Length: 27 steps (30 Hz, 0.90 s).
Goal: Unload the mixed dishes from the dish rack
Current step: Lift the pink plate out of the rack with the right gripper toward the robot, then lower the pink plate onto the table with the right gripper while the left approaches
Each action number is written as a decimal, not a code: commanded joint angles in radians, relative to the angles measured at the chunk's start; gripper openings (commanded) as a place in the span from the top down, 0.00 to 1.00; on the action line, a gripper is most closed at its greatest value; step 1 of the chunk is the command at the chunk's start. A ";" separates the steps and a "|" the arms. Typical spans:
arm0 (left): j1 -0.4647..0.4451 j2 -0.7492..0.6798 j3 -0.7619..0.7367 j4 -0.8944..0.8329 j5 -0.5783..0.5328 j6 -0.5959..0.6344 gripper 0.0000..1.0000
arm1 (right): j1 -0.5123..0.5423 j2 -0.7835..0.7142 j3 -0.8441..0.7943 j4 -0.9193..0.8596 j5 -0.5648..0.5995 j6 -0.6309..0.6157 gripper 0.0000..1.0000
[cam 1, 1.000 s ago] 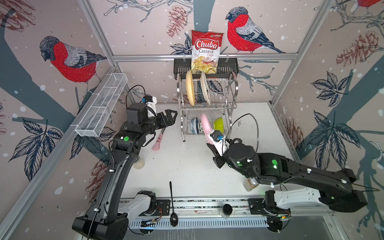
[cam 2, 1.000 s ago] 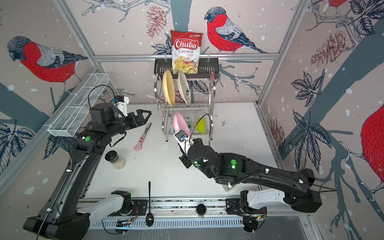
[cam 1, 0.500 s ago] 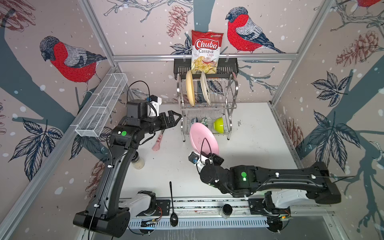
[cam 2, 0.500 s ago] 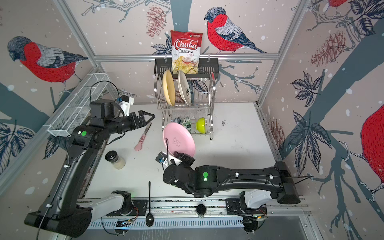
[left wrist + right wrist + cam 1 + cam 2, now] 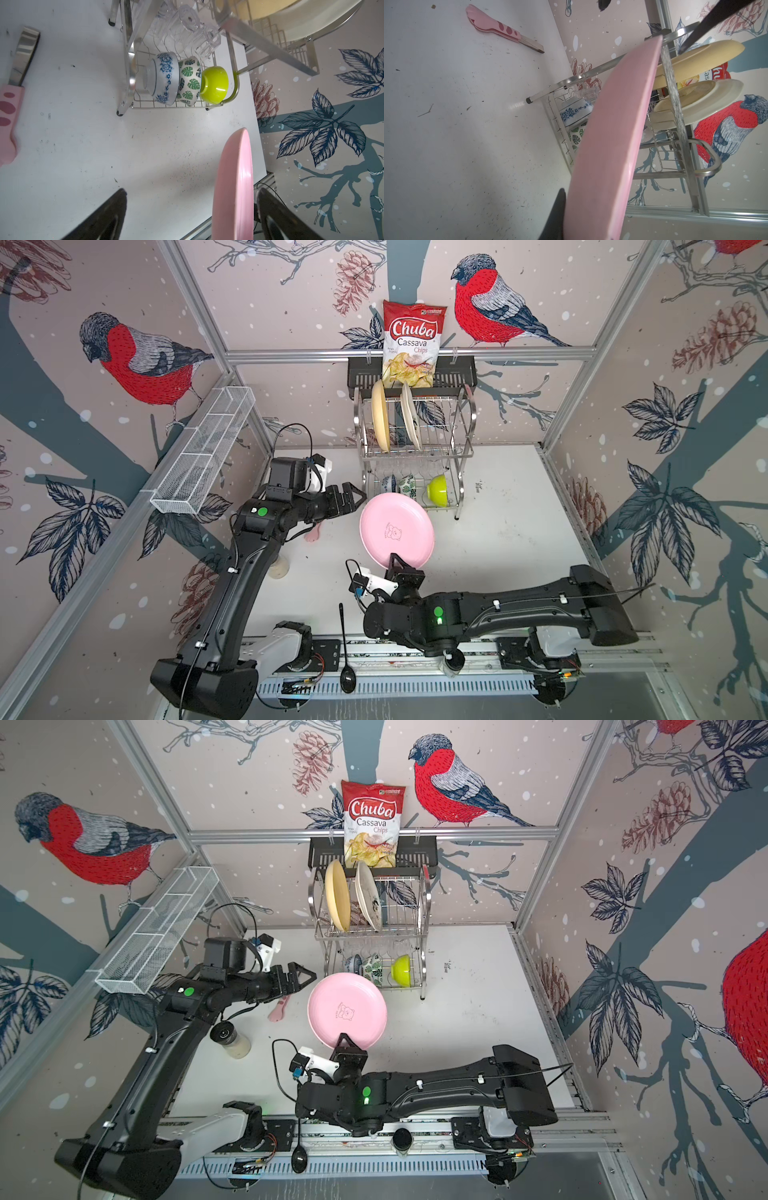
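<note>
1. Stainless-steel wire makes up the two-tier dish rack (image 5: 466,427), which is stood at the back of the white table (image 5: 507,539).
2. On its upper tier, the yellow plate (image 5: 380,418) and the cream plate (image 5: 411,420) are stood on edge, side by side.
3. On its lower tier, three bowls are lined up on their sides: the blue-white bowl (image 5: 389,483), the green-leaf bowl (image 5: 409,486) and the lime green bowl (image 5: 437,489). Clear tumblers (image 5: 187,35) are seen behind them in the left wrist view (their number cannot be told).
4. The pink plate (image 5: 397,531) is out of the rack. It is held up over the table in front of the lower tier, tilted, with its bear-printed face turned up toward both top views.
5. The right gripper (image 5: 392,561) is clamped on the pink plate's near rim, its jaws drawn nearly together with only the rim between them.
6. The left gripper (image 5: 356,502) is spread wide and nothing is held in it; it is poised just beside the pink plate's left edge. In the left wrist view that edge is seen between the two black fingers (image 5: 104,216), close to one of them, but contact cannot be told.
7. A pink-handled utensil (image 5: 312,534) is laid on the table under the left arm, a spice jar (image 5: 279,566) is stood nearer the front, and a black spoon (image 5: 345,651) is laid at the front edge.
</note>
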 commanded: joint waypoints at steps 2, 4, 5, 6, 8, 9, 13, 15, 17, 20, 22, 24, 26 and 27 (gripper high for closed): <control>-0.050 0.007 -0.033 0.049 -0.002 0.006 0.04 | 0.005 0.016 0.013 0.057 0.068 -0.063 1.00; -0.081 0.016 -0.054 0.056 -0.014 0.007 0.04 | 0.007 0.021 0.007 0.068 0.075 -0.082 1.00; -0.091 0.022 -0.060 0.056 -0.017 0.009 0.04 | 0.008 0.023 0.007 0.072 0.081 -0.089 1.00; -0.097 0.026 -0.067 0.055 -0.018 0.013 0.05 | 0.008 0.024 0.007 0.073 0.083 -0.095 1.00; -0.100 0.028 -0.082 0.053 -0.024 0.018 0.10 | 0.008 0.025 0.007 0.071 0.083 -0.099 1.00; -0.100 0.027 -0.088 0.053 -0.033 0.019 0.14 | 0.008 0.024 0.006 0.070 0.080 -0.100 1.00; -0.106 0.019 -0.113 0.067 -0.051 0.012 0.33 | 0.008 0.017 0.003 0.079 0.065 -0.103 1.00; -0.114 0.021 -0.124 0.082 -0.041 0.001 0.41 | 0.007 0.017 0.001 0.089 0.060 -0.112 1.00; -0.125 0.027 -0.129 0.092 -0.029 -0.009 0.53 | 0.003 0.017 0.000 0.094 0.061 -0.121 1.00; -0.144 0.033 -0.136 0.106 -0.024 -0.024 0.66 | -0.003 0.015 -0.003 0.097 0.055 -0.121 1.00; -0.152 0.031 -0.144 0.120 -0.018 -0.036 0.75 | -0.008 0.011 -0.008 0.098 0.048 -0.117 1.00; -0.154 0.031 -0.157 0.137 0.001 -0.046 0.82 | -0.012 0.007 -0.012 0.098 0.046 -0.106 0.97; -0.156 0.029 -0.169 0.155 0.021 -0.060 0.87 | -0.016 0.002 -0.016 0.097 0.042 -0.096 0.90; -0.157 0.028 -0.175 0.164 0.031 -0.068 0.90 | -0.018 0.001 -0.019 0.096 0.039 -0.090 0.87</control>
